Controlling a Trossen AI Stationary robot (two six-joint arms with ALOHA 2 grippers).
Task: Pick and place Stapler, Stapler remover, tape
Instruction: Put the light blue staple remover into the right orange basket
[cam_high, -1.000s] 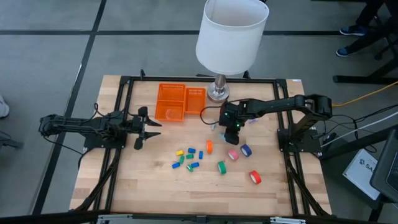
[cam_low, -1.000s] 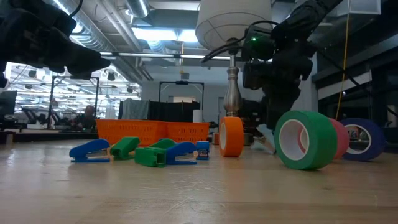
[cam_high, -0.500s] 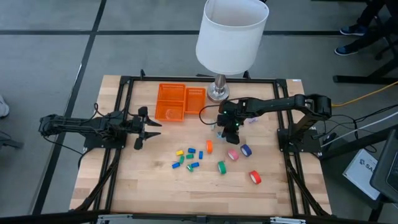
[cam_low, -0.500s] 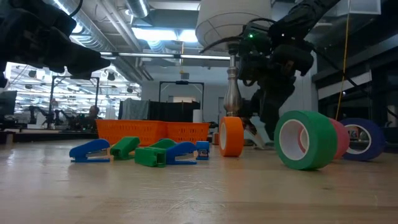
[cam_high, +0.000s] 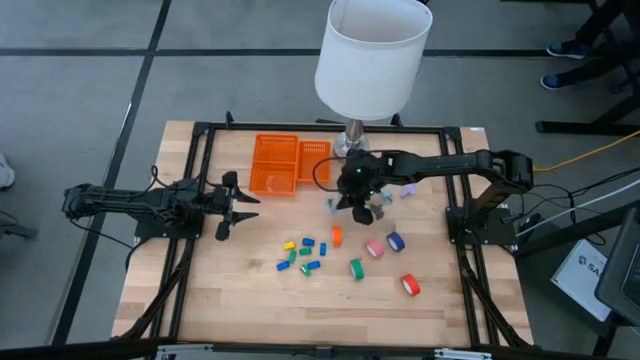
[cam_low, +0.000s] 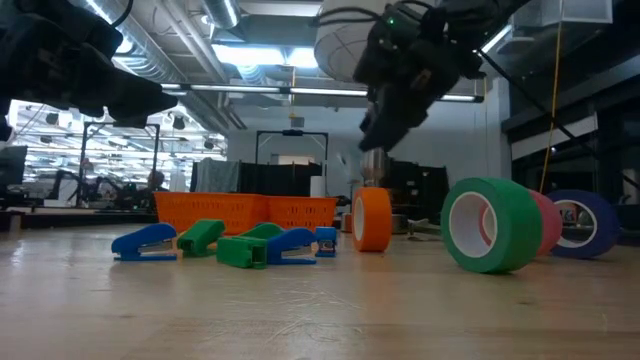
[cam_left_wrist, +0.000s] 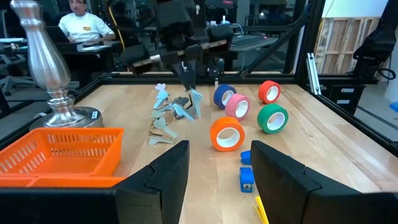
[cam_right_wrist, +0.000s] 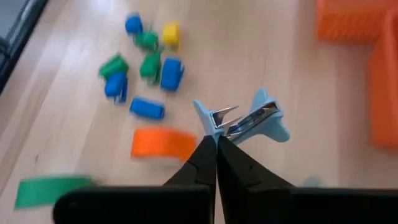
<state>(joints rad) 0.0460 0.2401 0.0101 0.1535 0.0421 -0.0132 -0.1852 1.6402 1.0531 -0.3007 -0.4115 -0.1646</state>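
1. The right gripper (cam_right_wrist: 216, 144) has its fingers pressed fully together on a pale blue staple remover (cam_right_wrist: 244, 119), pinching one of its wings. In the left wrist view the remover (cam_left_wrist: 194, 102) hangs from the fingertips, clear of the bench (cam_high: 240, 290).
2. From above, the right gripper (cam_high: 356, 198) sits between the lamp base (cam_high: 350, 148) and the orange tape roll (cam_high: 337, 236), with its arm reaching in from the right side of the bench.
3. More pale blue staple removers (cam_left_wrist: 163, 118) lie loose on the wood just below and beside the lifted one.
4. The tape rolls stand in a loose cluster near the bench centre: orange, then pink (cam_high: 374, 248) and blue (cam_high: 395, 241) touching or nearly so, green (cam_high: 356, 268) nearer the front edge, and red (cam_high: 410, 285) apart at the front right.
5. A group of small staplers (cam_high: 302, 253) in blue, green and yellow lies to the left of the orange roll.
6. An orange basket (cam_high: 288, 163) with two compartments sits at the back of the bench, left of the lamp base; what is in it cannot be told.
7. A large white lampshade (cam_high: 373, 55) hangs over the back edge.
8. The left gripper (cam_high: 238, 206) waits at the left side of the bench, its fingers spread apart and holding nothing.
9. In the left wrist view, a seated person (cam_left_wrist: 84, 28) shows in the room beyond the bench.
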